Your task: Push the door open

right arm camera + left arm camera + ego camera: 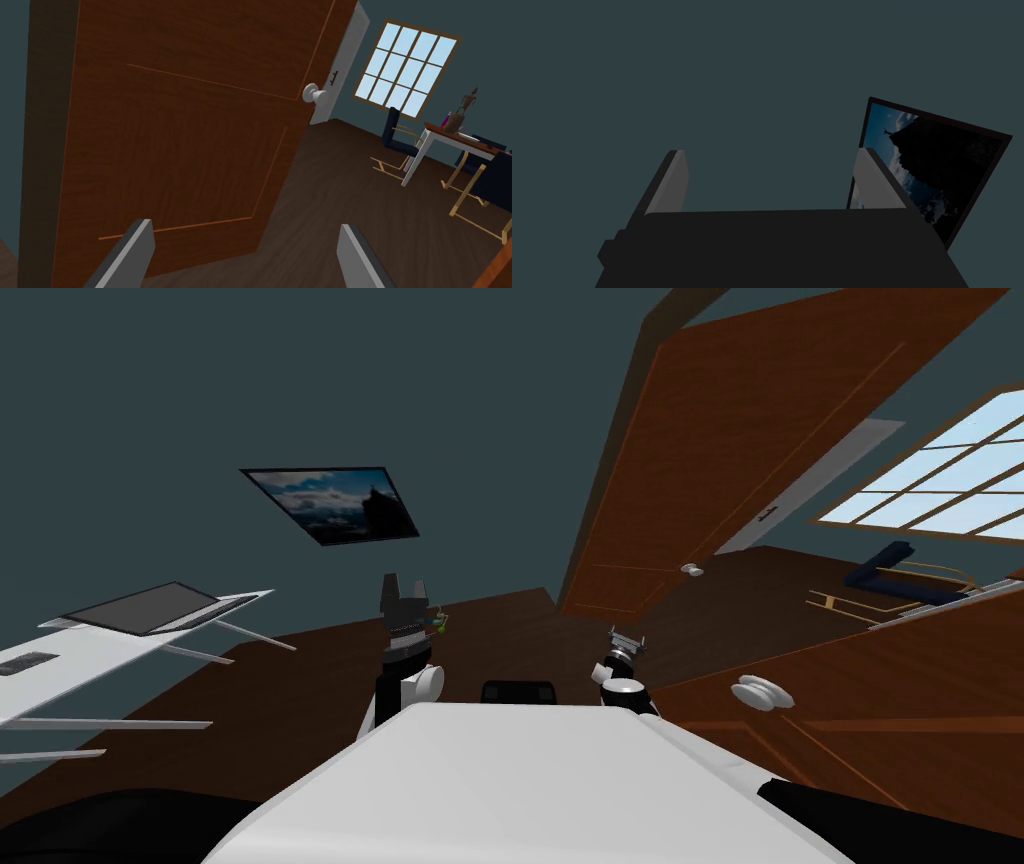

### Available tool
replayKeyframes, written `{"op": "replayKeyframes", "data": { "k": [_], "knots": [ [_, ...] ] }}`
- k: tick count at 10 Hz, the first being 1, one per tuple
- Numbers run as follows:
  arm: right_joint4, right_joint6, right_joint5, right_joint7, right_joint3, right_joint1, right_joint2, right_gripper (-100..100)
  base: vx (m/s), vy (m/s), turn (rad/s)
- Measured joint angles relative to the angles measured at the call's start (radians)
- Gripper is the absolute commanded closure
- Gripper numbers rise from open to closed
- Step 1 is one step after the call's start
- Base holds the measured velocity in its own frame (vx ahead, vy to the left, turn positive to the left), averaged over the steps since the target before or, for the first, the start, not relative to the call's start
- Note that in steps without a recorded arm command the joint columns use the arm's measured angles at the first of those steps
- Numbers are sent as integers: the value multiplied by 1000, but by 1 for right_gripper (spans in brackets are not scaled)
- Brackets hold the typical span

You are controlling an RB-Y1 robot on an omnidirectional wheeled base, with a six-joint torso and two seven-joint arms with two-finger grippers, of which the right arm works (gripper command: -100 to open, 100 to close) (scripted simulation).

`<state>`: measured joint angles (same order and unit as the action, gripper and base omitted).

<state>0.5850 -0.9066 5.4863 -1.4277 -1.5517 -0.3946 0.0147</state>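
A brown panelled door (720,458) stands swung partly open ahead and to my right, its white round knob (692,570) at the free edge. Seen from the right wrist, the door (175,125) and its knob (314,94) are close in front. My right gripper (245,250) is open and empty. It points at the door's lower panel without touching it. In the head view the right gripper (627,638) hangs low, short of the door. My left gripper (404,588) is raised toward the dark wall, and the left gripper (772,180) is open and empty.
A second brown door leaf (900,688) with a white knob (762,693) stands close on my right. Past the open door are a white-legged table (440,135), dark blue chairs (397,135) and a window (405,70). A white desk (60,668) stands at my left.
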Motion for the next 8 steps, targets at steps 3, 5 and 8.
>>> {"op": "replayKeyframes", "data": {
  "k": [3, 5, 8],
  "knots": [
    [-28, -11, 63, -13, -18, -10, -2, -100, -3, -26, -369],
    [-34, -11, 111, -28, -30, -19, -10, -100, -5, -24, -277],
    [-42, -11, 160, -45, -43, -27, -21, -100, 3, -17, -300]
  ]
}}
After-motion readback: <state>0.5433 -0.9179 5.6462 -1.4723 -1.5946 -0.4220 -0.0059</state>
